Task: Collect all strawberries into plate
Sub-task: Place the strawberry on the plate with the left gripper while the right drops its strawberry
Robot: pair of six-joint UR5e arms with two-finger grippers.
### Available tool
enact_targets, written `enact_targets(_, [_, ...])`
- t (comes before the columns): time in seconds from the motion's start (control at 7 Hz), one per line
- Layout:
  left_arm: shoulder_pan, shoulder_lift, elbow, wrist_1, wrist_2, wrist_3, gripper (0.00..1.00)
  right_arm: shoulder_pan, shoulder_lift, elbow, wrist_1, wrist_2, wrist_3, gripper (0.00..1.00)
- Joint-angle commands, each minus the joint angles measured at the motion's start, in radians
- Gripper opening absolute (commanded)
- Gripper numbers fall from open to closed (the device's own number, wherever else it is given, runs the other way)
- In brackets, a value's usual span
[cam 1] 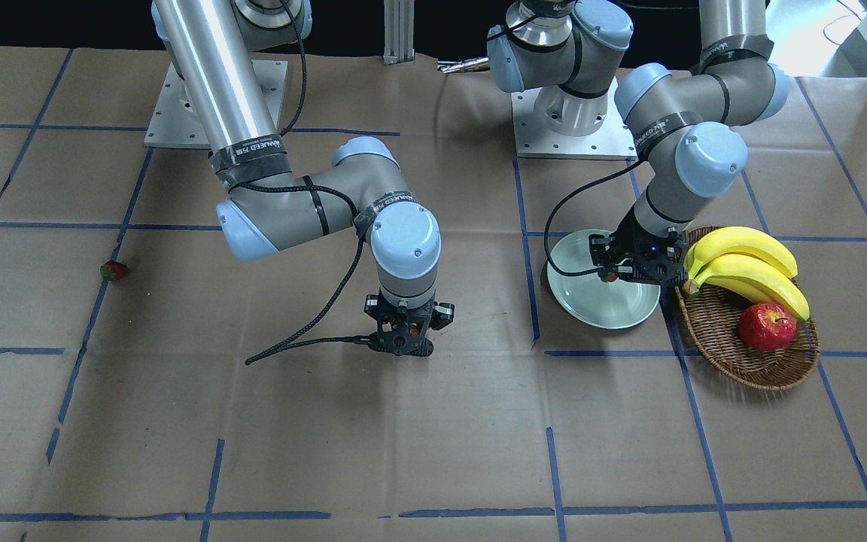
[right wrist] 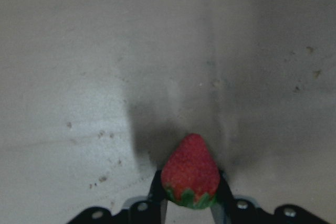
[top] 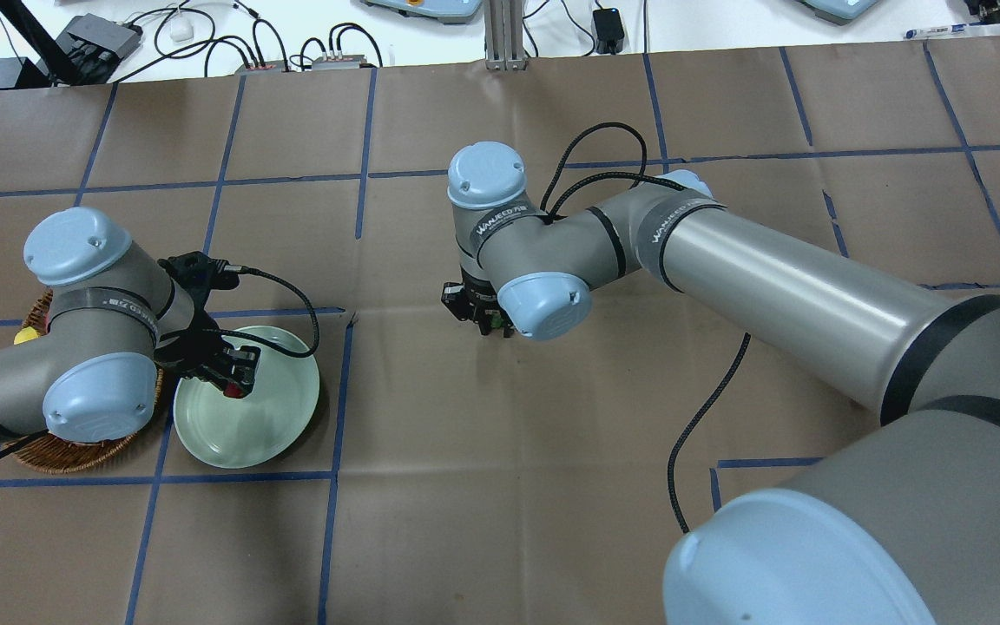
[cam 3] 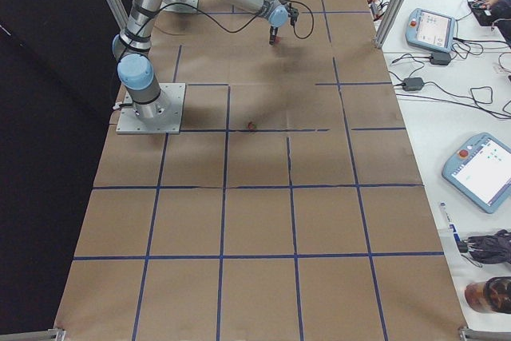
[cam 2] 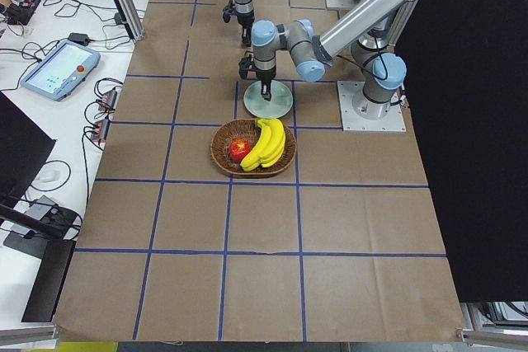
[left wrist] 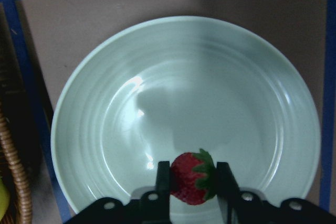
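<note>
Bright, even light from overhead; soft shadows lie on the bench (cam 1: 433,452). White glare glints on the glossy plate (left wrist: 131,82). The right wrist view is dim and grainy.

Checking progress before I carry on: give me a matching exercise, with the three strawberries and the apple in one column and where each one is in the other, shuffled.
Things
1. small red strawberry gripped by the left end effector
2. small red strawberry gripped by the right end effector
3. small red strawberry gripped by neither
4. round red apple

Places
A. in the oval brown wicker basket, beside the yellow bananas
B. over the bare brown paper table cover
C. over the round pale mint-green plate
D. lying alone on the paper

Pairs: 1-C, 2-B, 3-D, 4-A
</note>
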Motion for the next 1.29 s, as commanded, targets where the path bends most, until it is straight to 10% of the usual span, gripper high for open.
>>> enact_targets(0.0, [0.006, -0.012, -0.002, 0.027, 0.003, 0.004, 0.42, -0.002, -0.038, 0.001, 0.062, 0.011, -0.005, 1.00])
enact_targets(0.43, [0.005, 0.008, 0.001, 0.026, 0.005, 0.001, 0.92, -0.039, -0.145, 0.009, 0.210, 0.000, -0.085, 1.00])
enact_targets(0.71, [-0.023, 0.038, 0.009, 0.009, -0.009, -0.069, 0.99, -0.202, -0.292, 0.074, 0.359, -0.011, -0.338, 1.00])
enact_targets(1.14, [-0.279, 0.029, 0.105, -0.040, -0.027, -0.326, 0.99, -0.613, -0.594, 0.450, 0.209, -0.074, -0.754, 1.00])
